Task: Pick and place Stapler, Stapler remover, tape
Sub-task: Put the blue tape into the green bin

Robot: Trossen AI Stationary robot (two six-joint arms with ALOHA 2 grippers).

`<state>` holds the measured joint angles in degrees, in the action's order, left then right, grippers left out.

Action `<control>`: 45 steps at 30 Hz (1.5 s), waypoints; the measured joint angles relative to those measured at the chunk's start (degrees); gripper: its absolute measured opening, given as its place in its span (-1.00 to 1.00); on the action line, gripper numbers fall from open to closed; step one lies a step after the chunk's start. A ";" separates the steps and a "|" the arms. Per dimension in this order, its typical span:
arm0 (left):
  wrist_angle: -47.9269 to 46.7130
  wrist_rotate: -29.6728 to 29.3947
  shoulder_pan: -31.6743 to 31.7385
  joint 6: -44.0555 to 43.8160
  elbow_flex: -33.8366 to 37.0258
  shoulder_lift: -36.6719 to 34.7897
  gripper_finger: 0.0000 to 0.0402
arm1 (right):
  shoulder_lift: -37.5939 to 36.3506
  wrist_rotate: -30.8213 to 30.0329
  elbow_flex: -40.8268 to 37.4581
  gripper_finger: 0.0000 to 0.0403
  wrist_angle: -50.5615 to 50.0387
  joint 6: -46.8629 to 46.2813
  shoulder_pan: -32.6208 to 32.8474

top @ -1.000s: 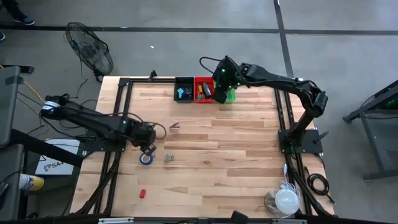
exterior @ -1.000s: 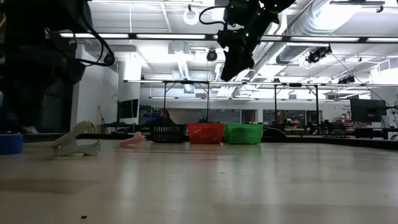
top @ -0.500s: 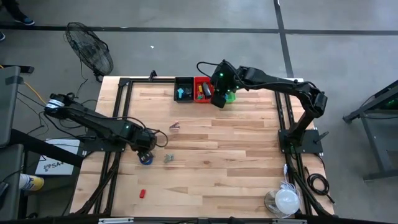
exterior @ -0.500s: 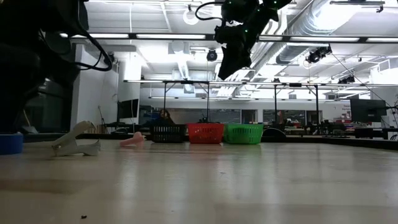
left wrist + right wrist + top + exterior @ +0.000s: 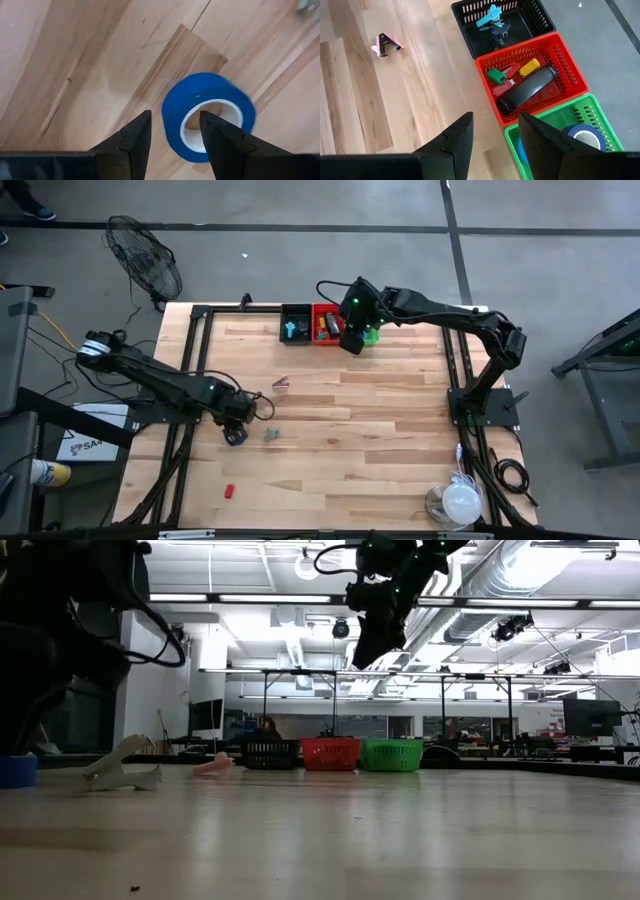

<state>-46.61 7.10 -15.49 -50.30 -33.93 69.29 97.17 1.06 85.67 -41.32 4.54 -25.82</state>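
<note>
A blue tape roll (image 5: 209,117) lies flat on the table near its left edge; it also shows in the low view (image 5: 14,771). My left gripper (image 5: 175,117) is open just above the roll, one finger outside its wall and one over its hole; in the high view (image 5: 236,430) it covers the roll. My right gripper (image 5: 495,122) is open and empty, above the table by the baskets (image 5: 351,338). A grey stapler remover (image 5: 271,434) and a pink one (image 5: 281,385) lie on the table. A black stapler (image 5: 527,90) lies in the red basket (image 5: 570,62).
Three baskets stand at the far edge: black (image 5: 296,323) with a teal remover (image 5: 490,15), red (image 5: 327,323) with small staplers, green (image 5: 592,112) with blue tape rolls (image 5: 584,136). A small red item (image 5: 228,491) lies near the front left, a white object (image 5: 462,502) at the front right.
My left gripper has gone toward the table's near edge and down over the blue tape roll, which now shows only under it in the high view. My right gripper has shifted a little toward the near edge, away from the baskets.
</note>
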 joint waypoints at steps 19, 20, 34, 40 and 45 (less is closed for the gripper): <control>-0.57 -2.59 0.09 7.48 -0.59 7.00 -0.84 | 0.00 1.43 -13.59 -0.26 10.54 -0.02 0.11; 0.01 -3.41 0.07 8.04 -0.96 7.00 -0.84 | 0.00 1.86 -14.57 -0.26 12.01 -0.04 0.26; 1.20 -31.88 0.09 23.25 -15.47 7.00 -0.82 | -0.17 6.96 -23.93 -0.26 41.11 4.14 8.19; 4.05 -43.91 0.09 30.64 -21.00 7.00 -0.82 | -0.18 13.46 -28.47 -0.26 58.94 6.37 12.98; 7.42 -51.80 0.09 34.12 -23.02 6.98 -0.82 | -0.20 13.47 -30.40 -0.26 65.24 7.74 15.82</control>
<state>-39.19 -44.70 -15.40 -16.18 -56.96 76.27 96.97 14.53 55.27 23.92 12.27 -10.01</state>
